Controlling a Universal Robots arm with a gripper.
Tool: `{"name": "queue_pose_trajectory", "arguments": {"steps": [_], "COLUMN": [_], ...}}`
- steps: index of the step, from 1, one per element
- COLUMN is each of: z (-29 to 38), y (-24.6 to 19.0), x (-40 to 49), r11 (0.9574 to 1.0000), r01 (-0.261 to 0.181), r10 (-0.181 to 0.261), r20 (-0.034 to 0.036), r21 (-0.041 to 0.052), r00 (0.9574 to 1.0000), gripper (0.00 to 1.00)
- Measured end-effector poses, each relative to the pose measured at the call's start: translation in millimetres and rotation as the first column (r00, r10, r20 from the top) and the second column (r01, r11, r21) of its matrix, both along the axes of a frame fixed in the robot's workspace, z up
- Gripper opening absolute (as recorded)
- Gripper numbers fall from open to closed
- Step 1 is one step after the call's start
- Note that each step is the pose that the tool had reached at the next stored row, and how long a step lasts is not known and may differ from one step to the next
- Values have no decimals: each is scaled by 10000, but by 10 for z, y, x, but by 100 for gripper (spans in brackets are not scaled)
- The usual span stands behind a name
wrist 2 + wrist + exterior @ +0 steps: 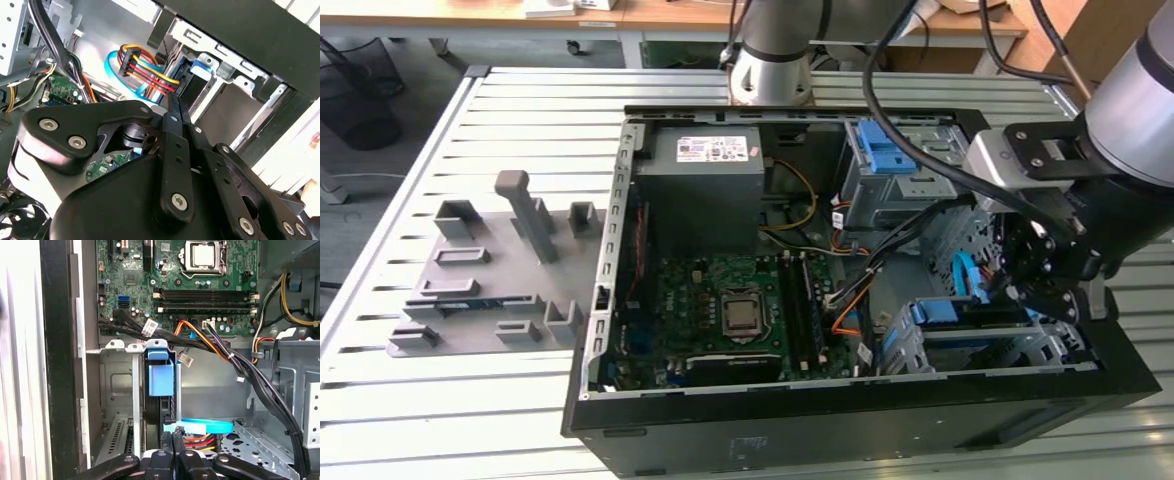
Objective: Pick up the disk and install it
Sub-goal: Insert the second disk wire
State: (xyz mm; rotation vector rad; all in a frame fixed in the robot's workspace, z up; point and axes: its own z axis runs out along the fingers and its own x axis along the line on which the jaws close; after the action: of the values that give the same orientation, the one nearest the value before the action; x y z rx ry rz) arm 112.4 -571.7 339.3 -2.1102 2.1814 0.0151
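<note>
Disk (pixel 161 390), a flat drive in a blue plastic carrier, stands on edge in the metal drive cage (pixel 1014 345) at the open computer case's (pixel 720 420) front corner, beside the green motherboard (pixel 727 305). Black gripper (pixel 172 437) sits pressed shut against its rear end, apparently seating it; 1 flat blue cable (pixel 207 426) lies alongside.

The flat hard drive in its blue plastic carrier bracket (pixel 161 377) stands on edge in a metal drive bay of the open computer case — lower middle of the first wrist view, its blue end tab facing out. In the exterior view the same blue-framed disk (pixel 958 312) sits low in the cage at lower right — seated between the bay's walls.
</note>
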Motion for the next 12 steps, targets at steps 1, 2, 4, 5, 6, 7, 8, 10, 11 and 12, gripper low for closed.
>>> {"name": "queue_pose_trajectory", "arguments": {"steps": [1, 2, 4, 5, 6, 7, 8, 10, 11, 12], "z": [-5, -11, -18, -22, -25, -28, -31, -39, -41, -43], "y": [0, 0, 0, 0, 0, 0, 0, 0, 0, 0], "x": [11, 21, 28, 28, 28, 28, 29, 29, 30, 31], "r11": [10000, 10000, 10000, 10000, 10000, 10000, 10000, 10000, 10000, 10000], "r01": [0, 0, 1, 1, 2, 1, 1, 1, 1, 0], "r10": [0, 0, -1, -1, -2, -1, -1, -1, -1, 0], "r20": [-5, -10, -13, -13, -13, -13, -13, -13, -13, -13], "r21": [0, 1, -1, -1, -1, 0, -1, 0, -1, -1], "r00": [10000, 10000, 10000, 10000, 10000, 10000, 10000, 10000, 10000, 10000], "gripper": [15, 15, 15, 15, 15, 15, 15, 15, 15, 15]}}
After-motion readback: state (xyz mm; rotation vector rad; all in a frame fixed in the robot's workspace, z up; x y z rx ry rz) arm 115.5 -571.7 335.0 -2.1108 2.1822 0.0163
